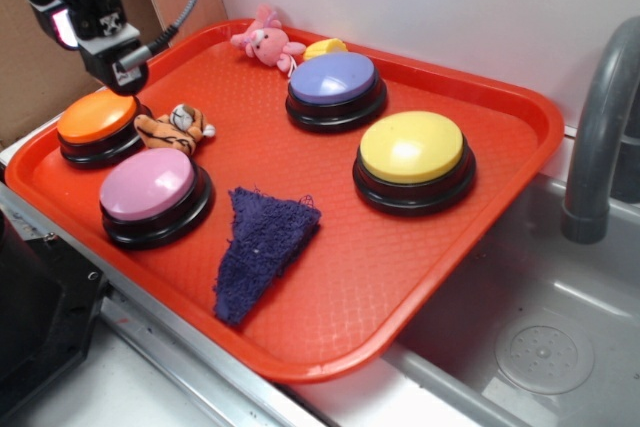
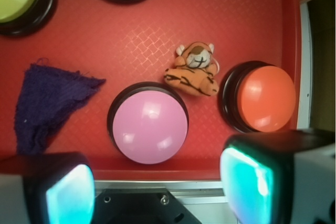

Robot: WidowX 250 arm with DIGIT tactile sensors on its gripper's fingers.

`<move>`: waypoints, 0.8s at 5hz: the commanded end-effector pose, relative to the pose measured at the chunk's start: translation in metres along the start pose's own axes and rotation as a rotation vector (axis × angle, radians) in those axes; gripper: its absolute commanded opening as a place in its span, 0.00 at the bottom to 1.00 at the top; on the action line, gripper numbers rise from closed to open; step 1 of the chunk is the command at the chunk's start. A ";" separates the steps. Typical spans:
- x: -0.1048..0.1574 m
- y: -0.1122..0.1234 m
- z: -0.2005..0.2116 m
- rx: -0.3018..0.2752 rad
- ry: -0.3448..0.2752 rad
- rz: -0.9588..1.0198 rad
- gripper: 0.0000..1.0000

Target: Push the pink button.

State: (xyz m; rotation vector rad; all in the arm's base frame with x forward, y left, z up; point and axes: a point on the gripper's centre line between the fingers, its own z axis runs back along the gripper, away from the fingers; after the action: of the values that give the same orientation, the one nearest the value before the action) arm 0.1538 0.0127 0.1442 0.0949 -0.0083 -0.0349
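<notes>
We have two views. The exterior view stands off to one side and looks obliquely down across the whole shallow red plastic tray (image 1: 500,107), taking in a white wall behind it and a grey metal sink (image 1: 560,347) beside it. The wrist view rides on the arm and looks almost straight down from close range, its lower edge framed by the two black gripper fingers with glowing teal pads (image 2: 247,182). Both views share the tray's near end: the round light-pink dome button on a black base (image 1: 148,185) (image 2: 149,126), the orange dome button (image 1: 97,117) (image 2: 266,98), the small striped plush tiger (image 1: 176,127) (image 2: 193,71) and the dark purple knitted cloth (image 1: 262,247) (image 2: 47,103).
</notes>
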 end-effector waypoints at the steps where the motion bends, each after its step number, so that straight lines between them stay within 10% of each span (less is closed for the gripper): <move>1: 0.009 0.005 0.017 0.000 -0.026 0.011 1.00; 4: 0.004 0.005 0.027 -0.014 -0.015 0.033 1.00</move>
State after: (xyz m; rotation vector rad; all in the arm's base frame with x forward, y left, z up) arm 0.1496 0.0130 0.1599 0.0793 0.0215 -0.0038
